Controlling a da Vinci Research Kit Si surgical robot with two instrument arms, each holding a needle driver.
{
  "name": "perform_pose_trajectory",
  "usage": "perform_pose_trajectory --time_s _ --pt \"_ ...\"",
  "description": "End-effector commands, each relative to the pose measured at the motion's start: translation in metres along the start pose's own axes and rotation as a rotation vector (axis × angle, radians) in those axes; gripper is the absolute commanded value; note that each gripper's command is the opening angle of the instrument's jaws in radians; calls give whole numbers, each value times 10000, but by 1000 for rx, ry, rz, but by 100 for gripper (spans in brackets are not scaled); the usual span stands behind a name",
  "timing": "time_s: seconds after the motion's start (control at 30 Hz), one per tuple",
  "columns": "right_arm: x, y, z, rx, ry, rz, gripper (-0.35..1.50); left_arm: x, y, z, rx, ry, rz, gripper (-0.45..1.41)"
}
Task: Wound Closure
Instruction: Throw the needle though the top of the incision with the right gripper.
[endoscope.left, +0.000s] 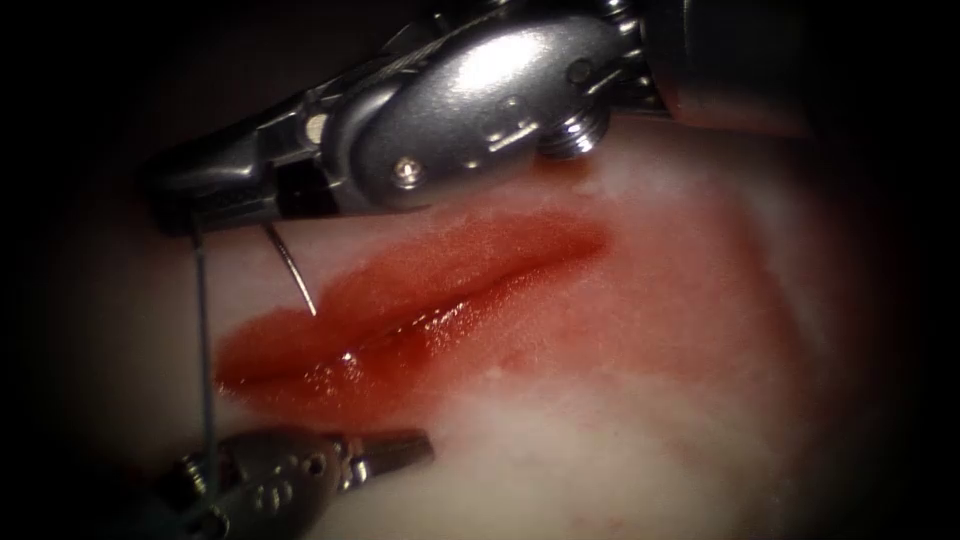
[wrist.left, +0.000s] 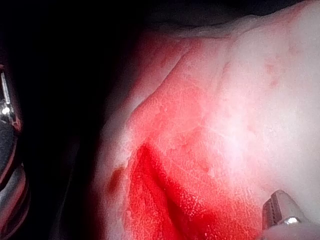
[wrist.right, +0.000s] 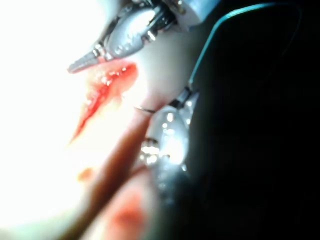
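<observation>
My right tool (endoscope.left: 215, 200) reaches in from the upper right and ends above the left end of the cut (endoscope.left: 400, 320). Its jaws are clamped on the needle (endoscope.left: 292, 268) near the thread end of the curve, and the rest of the needle slants down and to the right, its point just above the upper lip of the cut, free of the tissue (endoscope.left: 640, 440) as far as I can see. In the right wrist view the same tool (wrist.right: 182, 97) shows the needle (wrist.right: 144, 109) as a short curved wire jutting from the jaws.

The thread (endoscope.left: 204, 350) drops straight from the tip of my right tool, left of the cut, and passes in front of my left tool (endoscope.left: 395, 452). My left tool lies low, below the cut, jaws pressed together and pointing right, with nothing in them.

The cut runs slantwise, glossy with red fluid (endoscope.left: 420, 335).
</observation>
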Motion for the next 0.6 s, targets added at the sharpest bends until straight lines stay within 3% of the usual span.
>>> perform_pose_trajectory --time_s 0.03,0.2,0.6 --pt "-2 13 8 -2 1 -17 -35 -8 6 3 -3 -4 -3 -45" --pt "-3 15 8 57 -28 -97 -35 -8 6 2 1 -3 -3 -45" --pt "4 5 11 78 -17 -108 -35 -8 6 2 1 -3 -3 -45"
